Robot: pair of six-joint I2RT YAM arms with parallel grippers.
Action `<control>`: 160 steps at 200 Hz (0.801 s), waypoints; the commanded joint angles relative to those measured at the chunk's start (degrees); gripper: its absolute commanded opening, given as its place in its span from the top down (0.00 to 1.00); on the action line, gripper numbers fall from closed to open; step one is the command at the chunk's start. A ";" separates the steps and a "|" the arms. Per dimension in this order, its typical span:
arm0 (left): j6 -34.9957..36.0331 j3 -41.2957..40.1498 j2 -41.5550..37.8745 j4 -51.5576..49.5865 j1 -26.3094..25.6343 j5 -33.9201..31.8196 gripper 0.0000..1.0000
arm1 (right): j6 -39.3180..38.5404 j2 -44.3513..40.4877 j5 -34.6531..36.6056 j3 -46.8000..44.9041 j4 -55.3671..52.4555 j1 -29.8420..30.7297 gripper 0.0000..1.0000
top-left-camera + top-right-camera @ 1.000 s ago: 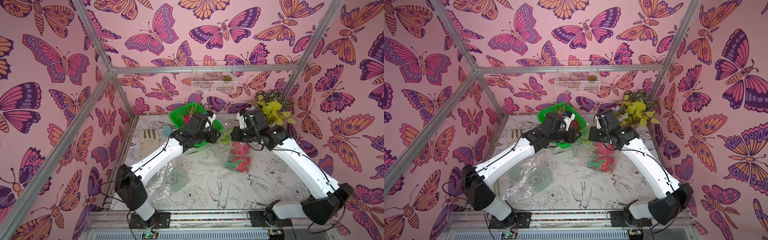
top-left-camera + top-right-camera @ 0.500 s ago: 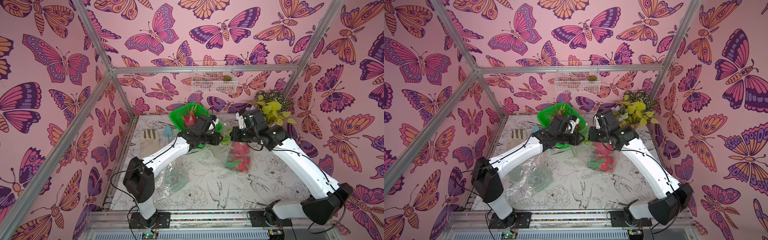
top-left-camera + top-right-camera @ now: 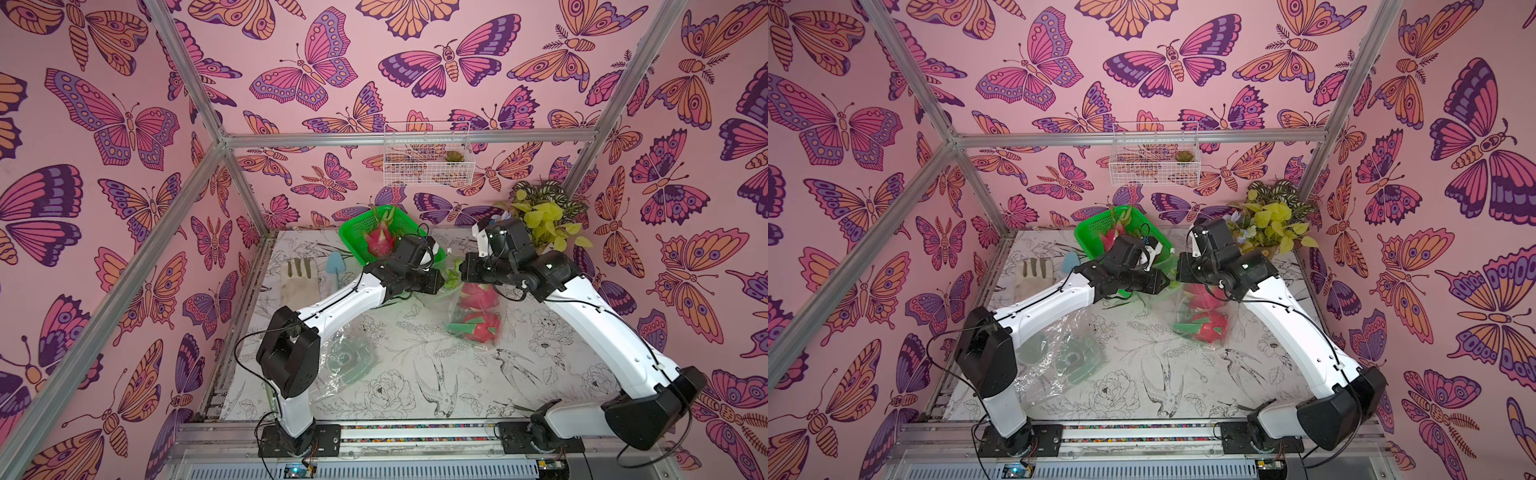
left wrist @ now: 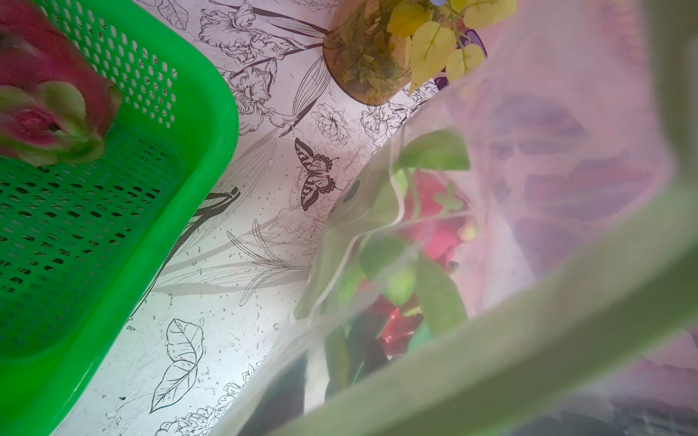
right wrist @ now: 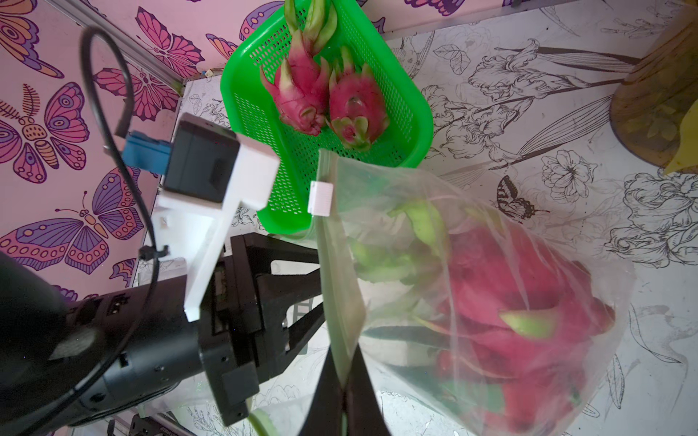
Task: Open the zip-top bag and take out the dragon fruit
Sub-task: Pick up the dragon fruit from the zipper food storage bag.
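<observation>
The clear zip-top bag (image 3: pixel 473 316) (image 3: pixel 1200 316) stands mid-table with two magenta dragon fruit (image 3: pixel 478 295) (image 5: pixel 510 302) inside. My right gripper (image 5: pixel 343 381) (image 3: pixel 461 270) is shut on the bag's greenish zip strip and holds the mouth up. The left gripper (image 5: pixel 321 287) (image 3: pixel 448 277) is at the bag's mouth with its fingers apart. Their tips pass behind the strip and are hidden. The left wrist view looks through the bag film (image 4: pixel 528 188) at green scales. Two more dragon fruit (image 5: pixel 298 87) (image 3: pixel 379 241) lie in the green basket (image 5: pixel 234 94) (image 3: pixel 353 232).
A potted plant (image 3: pixel 544 224) stands at the back right, close behind my right wrist. A glove (image 3: pixel 297 276) and a blue trowel (image 3: pixel 333 266) lie at the left. A crumpled clear bag (image 3: pixel 349 361) lies beside the left arm. A wire basket (image 3: pixel 428 162) hangs on the back wall.
My left gripper has sunk lower at the bag's mouth, uncovering more of the fruit in the basket. The right gripper and the bag have stayed put.
</observation>
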 commanded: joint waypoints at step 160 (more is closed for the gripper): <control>2.64 0.49 -11.96 0.01 -0.85 1.99 1.00 | 0.91 -0.49 10.36 -1.22 1.05 0.46 1.00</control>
